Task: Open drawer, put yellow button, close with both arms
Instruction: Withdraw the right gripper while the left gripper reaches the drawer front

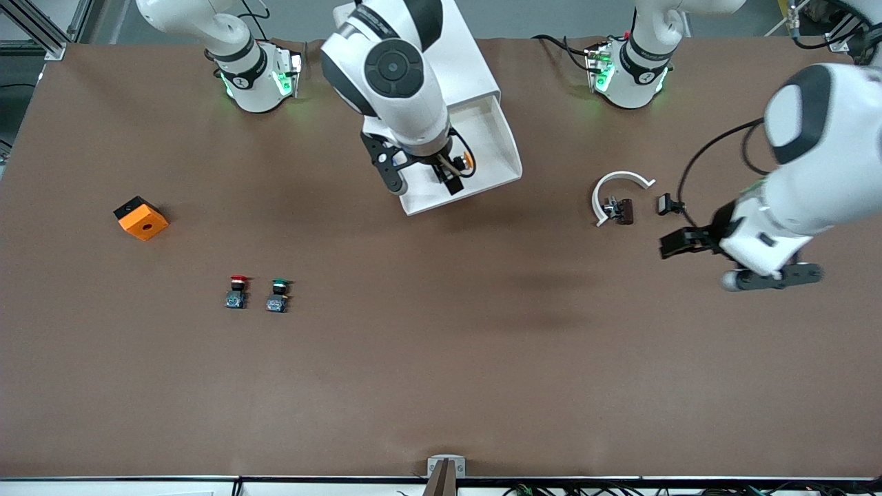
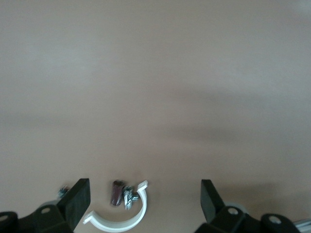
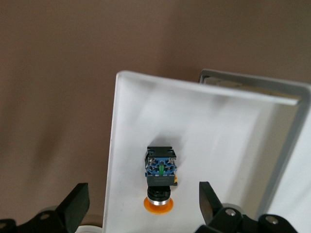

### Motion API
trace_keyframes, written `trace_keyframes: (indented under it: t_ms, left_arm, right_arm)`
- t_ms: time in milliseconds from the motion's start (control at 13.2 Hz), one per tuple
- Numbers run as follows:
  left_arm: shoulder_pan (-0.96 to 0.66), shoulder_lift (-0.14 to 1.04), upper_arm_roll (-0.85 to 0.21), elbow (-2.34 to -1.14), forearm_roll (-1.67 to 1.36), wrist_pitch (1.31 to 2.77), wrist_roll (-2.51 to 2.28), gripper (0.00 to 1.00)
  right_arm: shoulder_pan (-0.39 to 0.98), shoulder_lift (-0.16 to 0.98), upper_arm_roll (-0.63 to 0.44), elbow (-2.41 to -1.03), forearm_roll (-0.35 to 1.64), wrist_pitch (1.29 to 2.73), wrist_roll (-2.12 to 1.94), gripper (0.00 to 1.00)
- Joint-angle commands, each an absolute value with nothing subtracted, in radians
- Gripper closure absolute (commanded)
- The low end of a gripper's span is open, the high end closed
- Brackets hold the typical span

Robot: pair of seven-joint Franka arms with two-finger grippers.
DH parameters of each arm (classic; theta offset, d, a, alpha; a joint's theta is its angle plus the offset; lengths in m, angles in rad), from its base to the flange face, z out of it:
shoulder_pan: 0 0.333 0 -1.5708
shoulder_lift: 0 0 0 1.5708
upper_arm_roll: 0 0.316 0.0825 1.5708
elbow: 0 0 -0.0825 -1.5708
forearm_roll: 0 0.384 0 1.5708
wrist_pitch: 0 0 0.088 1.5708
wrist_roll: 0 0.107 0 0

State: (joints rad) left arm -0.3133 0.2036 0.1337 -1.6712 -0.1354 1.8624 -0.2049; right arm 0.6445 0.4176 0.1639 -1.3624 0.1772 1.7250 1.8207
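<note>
The yellow button (image 3: 160, 180) lies on its side in the open drawer (image 1: 497, 148). The right claw (image 3: 141, 206) above it is wide open, holding nothing, so the button is released. The left claw (image 2: 145, 200) is on the move, open and empty over the counter (image 1: 441, 358), toward the left arm's end from the drawer.

Right arm (image 1: 396, 83): glossy white shell, black joint rings, round black cap | Left arm (image 1: 809, 172): was white with a black oval patch, black cable looped alongside | Bases: glowed green, numbered black collars | Grippers: black, two flat fingers (image 3: 75, 206), screw heads showed.
</note>
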Motion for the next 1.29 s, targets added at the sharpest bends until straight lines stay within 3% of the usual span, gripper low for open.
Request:
trace_keyframes:
  t_ms: [0, 227, 530, 908, 1211]
  left_arm:
    - [-0.313, 0.095, 0.062, -1.865, -0.107, 1.986, -0.212, 0.0]
    - [-0.314, 0.118, -0.033, -1.865, -0.107, 1.991, -0.326, 0.0]
    - [-0.327, 0.185, -0.141, -1.861, -0.107, 2.04, -0.466, 0.0]
    - [-0.439, 0.342, -0.158, -1.747, -0.106, 2.066, -0.72, 0.0]
    - [-0.514, 0.376, -0.166, -1.733, -0.117, 2.056, -0.877, 0.0]
  right_arm:
    - [0.586, 0.341, 0.167, -1.342, 0.193, 1.611, 1.639, 0.0]
    - [0.48, 0.263, 0.166, -1.345, 0.192, 1.439, 1.299, 0.0]
    - [0.336, 0.19, 0.163, -1.354, 0.186, 1.316, 0.926, 0.0]
    - [0.169, 0.111, 0.163, -1.425, 0.084, 1.307, 0.479, 0.0]
    - [-0.021, 0.101, 0.161, -1.437, 0.081, 1.312, 0.166, 0.0]
